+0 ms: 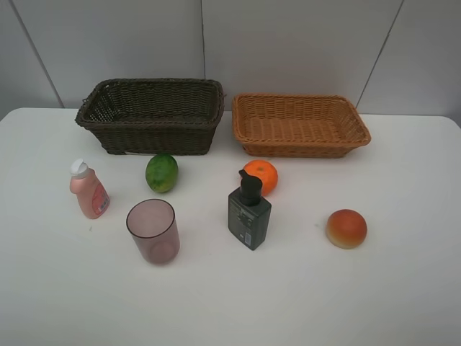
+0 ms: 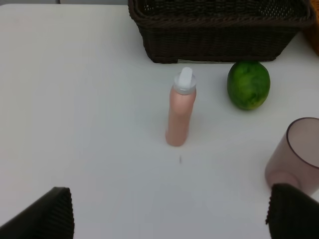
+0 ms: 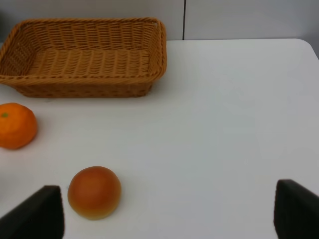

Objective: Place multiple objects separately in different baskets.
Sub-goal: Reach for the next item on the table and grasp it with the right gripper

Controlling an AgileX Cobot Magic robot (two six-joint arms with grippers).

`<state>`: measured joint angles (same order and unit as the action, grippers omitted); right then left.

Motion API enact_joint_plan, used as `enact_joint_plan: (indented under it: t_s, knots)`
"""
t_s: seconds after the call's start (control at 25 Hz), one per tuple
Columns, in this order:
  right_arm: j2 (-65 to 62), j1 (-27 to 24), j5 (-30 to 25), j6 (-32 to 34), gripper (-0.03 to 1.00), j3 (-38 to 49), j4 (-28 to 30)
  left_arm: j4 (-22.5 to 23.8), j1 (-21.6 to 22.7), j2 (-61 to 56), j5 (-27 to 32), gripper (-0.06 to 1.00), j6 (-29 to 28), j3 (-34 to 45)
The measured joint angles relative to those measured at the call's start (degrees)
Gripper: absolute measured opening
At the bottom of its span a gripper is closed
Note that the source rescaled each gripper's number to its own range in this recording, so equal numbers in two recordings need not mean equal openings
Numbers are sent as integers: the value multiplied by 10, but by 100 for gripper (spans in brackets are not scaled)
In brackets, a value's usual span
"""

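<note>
Near dark basket [image 1: 155, 138]: round green fruit [image 1: 162, 172].

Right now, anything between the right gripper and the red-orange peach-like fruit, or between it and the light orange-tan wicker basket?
Nothing visible. Only bare white table separates the right gripper from the red-orange peach-like fruit, and the fruit from the light orange-tan wicker basket. The round orange sits clear to one side.

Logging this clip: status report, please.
Left gripper, right gripper open, holding nothing. Dark brown wicker basket and orange-tan wicker basket unfilled. Six items on white table, paths unobstructed.
</note>
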<state>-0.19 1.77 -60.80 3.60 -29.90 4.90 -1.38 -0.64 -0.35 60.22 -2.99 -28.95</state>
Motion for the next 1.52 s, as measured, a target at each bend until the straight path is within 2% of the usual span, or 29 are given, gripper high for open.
enact_joint_plan:
  t_s: [1.52]
  knots:
    - [0,0,0,0,92,0,0,0,0,0,0,100,0,0]
